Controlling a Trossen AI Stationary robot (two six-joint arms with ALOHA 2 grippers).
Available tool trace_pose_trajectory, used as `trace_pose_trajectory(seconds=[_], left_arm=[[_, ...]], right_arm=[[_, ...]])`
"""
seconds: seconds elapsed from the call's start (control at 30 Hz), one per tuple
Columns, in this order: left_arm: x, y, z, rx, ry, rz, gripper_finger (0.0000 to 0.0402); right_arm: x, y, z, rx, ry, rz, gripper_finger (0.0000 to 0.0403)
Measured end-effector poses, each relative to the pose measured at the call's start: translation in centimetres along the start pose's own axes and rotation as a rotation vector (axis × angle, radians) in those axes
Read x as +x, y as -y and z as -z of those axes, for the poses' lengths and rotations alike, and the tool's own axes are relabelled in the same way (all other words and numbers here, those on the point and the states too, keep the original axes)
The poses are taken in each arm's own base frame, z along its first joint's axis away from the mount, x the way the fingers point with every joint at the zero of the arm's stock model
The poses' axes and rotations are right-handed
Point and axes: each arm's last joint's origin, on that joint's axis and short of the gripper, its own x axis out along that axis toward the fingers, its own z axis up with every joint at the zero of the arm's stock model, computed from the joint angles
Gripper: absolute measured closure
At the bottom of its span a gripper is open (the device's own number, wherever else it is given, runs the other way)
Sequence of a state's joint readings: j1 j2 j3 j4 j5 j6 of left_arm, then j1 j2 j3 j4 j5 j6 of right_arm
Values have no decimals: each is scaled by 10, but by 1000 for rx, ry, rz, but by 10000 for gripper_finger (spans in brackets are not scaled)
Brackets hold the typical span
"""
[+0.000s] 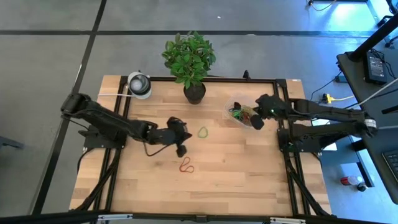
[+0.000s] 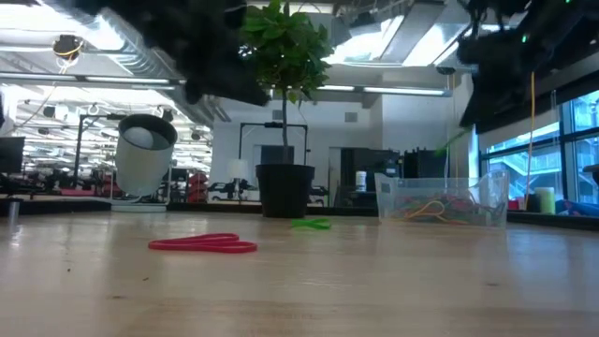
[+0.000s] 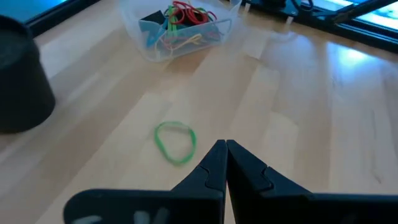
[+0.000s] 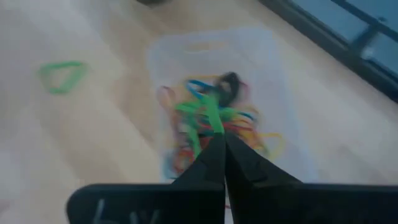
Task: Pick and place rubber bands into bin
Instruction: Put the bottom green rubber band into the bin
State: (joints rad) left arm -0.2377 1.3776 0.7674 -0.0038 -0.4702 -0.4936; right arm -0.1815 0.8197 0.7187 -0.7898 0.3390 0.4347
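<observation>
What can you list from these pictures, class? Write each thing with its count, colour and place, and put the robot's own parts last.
Transparent plastic bin: one, clear, right of the pot, holding a tangle of mixed-colour bands.
Green rubber band loop: one, green, loose on the table's middle.
Red rubber band loop: one, red, twisted, on the table nearer the front.
Green band in grip: one, green, hanging over the bin.
Black plant pot: one, black, leafy plant, table's back edge.
Round white-and-grey object: one, back left.
Wooden table: one, light wood.
Left gripper: jaws shut, empty, above the red loop.
Right gripper: jaws shut on the green band.
</observation>
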Motion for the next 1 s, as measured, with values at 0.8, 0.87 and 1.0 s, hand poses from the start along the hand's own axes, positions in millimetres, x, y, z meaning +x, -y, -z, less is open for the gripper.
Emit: trace_pose_trajectory(seconds=[0.8,0.87,1.0], left_arm=[[67,49,-36,-1,5,-23,400],[66,50,-39,2,1,-25,400],[63,51,-44,28,-45,-51,400]], right_arm=[[50,34,11,38,-110,90,320],[50,34,11,37,-109,89,302],[50,34,11,38,-108,88,261]])
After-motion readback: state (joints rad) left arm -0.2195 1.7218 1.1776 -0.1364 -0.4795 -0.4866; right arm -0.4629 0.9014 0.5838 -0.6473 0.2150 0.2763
